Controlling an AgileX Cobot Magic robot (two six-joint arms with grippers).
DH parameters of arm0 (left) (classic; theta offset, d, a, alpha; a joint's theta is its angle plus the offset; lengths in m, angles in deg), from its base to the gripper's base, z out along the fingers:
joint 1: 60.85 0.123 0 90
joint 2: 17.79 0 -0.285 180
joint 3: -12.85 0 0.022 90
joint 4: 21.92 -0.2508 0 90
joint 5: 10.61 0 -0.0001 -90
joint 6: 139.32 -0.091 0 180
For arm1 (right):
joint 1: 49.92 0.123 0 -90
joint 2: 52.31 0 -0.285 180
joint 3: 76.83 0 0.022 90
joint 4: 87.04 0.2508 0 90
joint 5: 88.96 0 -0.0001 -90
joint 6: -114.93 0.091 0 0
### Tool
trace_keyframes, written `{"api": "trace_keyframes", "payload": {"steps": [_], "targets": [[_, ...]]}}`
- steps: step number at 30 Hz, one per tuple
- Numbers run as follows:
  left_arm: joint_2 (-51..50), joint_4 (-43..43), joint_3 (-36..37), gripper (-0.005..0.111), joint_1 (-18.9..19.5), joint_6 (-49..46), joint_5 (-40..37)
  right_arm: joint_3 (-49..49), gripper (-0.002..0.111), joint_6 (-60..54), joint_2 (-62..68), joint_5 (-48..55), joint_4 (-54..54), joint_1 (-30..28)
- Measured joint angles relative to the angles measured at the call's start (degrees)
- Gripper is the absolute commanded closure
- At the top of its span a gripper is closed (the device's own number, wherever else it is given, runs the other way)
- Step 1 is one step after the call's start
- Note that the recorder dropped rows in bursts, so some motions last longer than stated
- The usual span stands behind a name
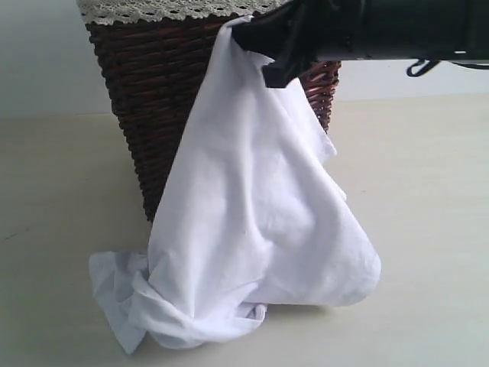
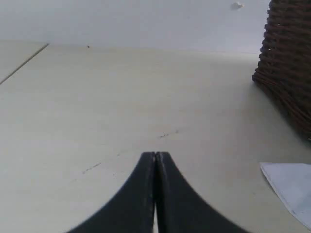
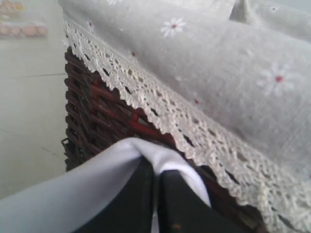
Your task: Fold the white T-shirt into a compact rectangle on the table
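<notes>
The white T-shirt [image 1: 252, 229] hangs in front of the basket, its lower end bunched on the table [image 1: 428, 191]. High up by the basket rim, my right gripper [image 1: 263, 46] is shut on the shirt's top fold; the white cloth [image 3: 97, 179] drapes over its fingers [image 3: 146, 194] in the right wrist view. My left gripper [image 2: 155, 154] is shut with nothing in it, well above the bare table [image 2: 121, 97]. A corner of the white shirt [image 2: 291, 187] lies below it, to the side. The patch and neck tag are hidden.
A dark red-brown wicker basket [image 1: 160, 99] stands behind the shirt, lined with floral cloth [image 3: 218, 63] and a lace edge [image 3: 160, 111]. Its side [image 2: 289, 63] rises near the left gripper. A pale wall lies beyond the table.
</notes>
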Motion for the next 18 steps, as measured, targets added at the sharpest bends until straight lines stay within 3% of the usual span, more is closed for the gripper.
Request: {"api": "trace_keyframes", "payload": {"steps": [5,9,14,18], "targets": [[0.0,0.0,0.0,0.107,0.0,0.0,0.0,7.46,0.108,0.0,3.91,-16.81,0.27,3.69],[0.0,0.0,0.0,0.107,0.0,0.0,0.0,9.98,0.108,1.39,6.04,-22.44,1.0,3.59],[0.0,0.0,0.0,0.107,0.0,0.0,0.0,10.12,0.108,8.37,3.02,-19.57,-3.01,3.59],[0.0,0.0,0.0,0.107,0.0,0.0,0.0,10.57,0.108,23.51,-3.94,-7.03,-25.99,3.59]]}}
